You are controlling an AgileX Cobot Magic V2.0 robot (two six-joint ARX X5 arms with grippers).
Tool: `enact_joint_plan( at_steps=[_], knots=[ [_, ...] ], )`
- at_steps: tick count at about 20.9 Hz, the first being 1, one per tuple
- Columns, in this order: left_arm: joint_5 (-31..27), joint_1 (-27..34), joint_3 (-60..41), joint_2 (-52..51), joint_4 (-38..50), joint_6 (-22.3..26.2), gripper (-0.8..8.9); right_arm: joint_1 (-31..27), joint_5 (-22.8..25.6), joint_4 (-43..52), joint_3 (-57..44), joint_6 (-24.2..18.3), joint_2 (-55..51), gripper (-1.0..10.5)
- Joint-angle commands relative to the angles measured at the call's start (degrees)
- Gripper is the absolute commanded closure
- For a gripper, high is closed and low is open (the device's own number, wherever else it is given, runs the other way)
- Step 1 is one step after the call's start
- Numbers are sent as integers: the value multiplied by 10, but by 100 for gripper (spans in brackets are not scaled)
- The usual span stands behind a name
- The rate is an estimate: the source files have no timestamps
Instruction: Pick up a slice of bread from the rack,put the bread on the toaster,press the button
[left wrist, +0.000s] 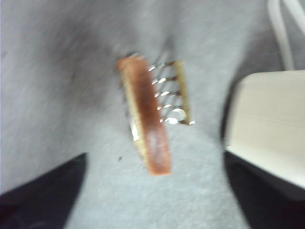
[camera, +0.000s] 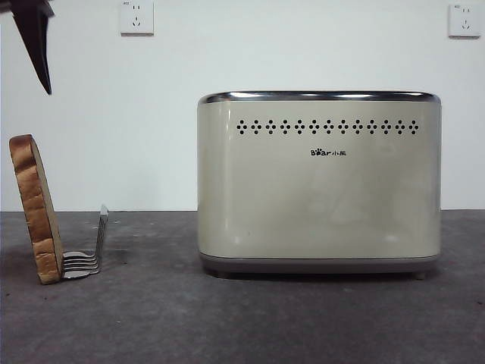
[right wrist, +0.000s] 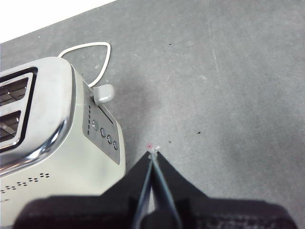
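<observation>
The slice of bread point(camera: 34, 208) stands on edge, leaning in the small wire rack point(camera: 87, 254) at the table's left. The cream toaster point(camera: 318, 189) stands to the right of it. My left gripper point(camera: 34, 38) shows as a black tip at the top left, high above the bread. In the blurred left wrist view its jaws are open point(left wrist: 152, 191), with the bread's crust point(left wrist: 147, 119), the rack point(left wrist: 174, 93) and a corner of the toaster point(left wrist: 271, 119) below. My right gripper point(right wrist: 153, 151) is shut and empty, above the table beside the toaster's point(right wrist: 47, 143) control end.
The toaster's lever point(right wrist: 104, 93) and a row of round buttons point(right wrist: 105, 133) are on its end panel; its slots point(right wrist: 14, 105) are open on top. A white cable point(right wrist: 102, 52) lies behind the toaster. Two wall sockets point(camera: 136, 17) point(camera: 464, 19) are on the white wall.
</observation>
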Motion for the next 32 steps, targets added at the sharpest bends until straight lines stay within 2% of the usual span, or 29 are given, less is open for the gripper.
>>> enact_joint_plan(
  at_steps=[1,6,12,13,15,16,19,21,24,26,30,32],
  knots=[
    [-10,-9,-2,14,-3,-17,148,0,-2,6,3,-7,0,946],
    [-54,-38,-2,37,0,-43,149,0,-2,19,3,-7,1,946],
    [-56,-68,-2,72,33,-103,158,0,-2,15,3,-7,1,946],
    [-61,-72,-2,75,40,-107,177,0,-2,12,3,-7,1,946],
    [-84,-75,-2,76,40,-113,354,0,-1,0,3,-7,1,946],
    [-92,-75,-2,76,40,-113,410,0,-1,-6,3,-7,1,946],
    [-98,-75,-2,76,40,-113,429,0,-1,-12,3,-7,1,946],
    [-98,-75,-2,78,36,-112,513,0,-1,-12,3,-7,1,946],
    [-99,-83,-2,81,37,-111,518,0,1,-12,3,-7,1,946],
    [-102,-83,-2,81,35,-110,599,0,1,-12,3,-7,1,946],
    [-115,-84,-2,81,35,-110,603,0,1,-16,3,-7,1,946],
    [-121,-84,-2,81,27,-110,703,0,1,-23,3,-7,1,946]
  ],
)
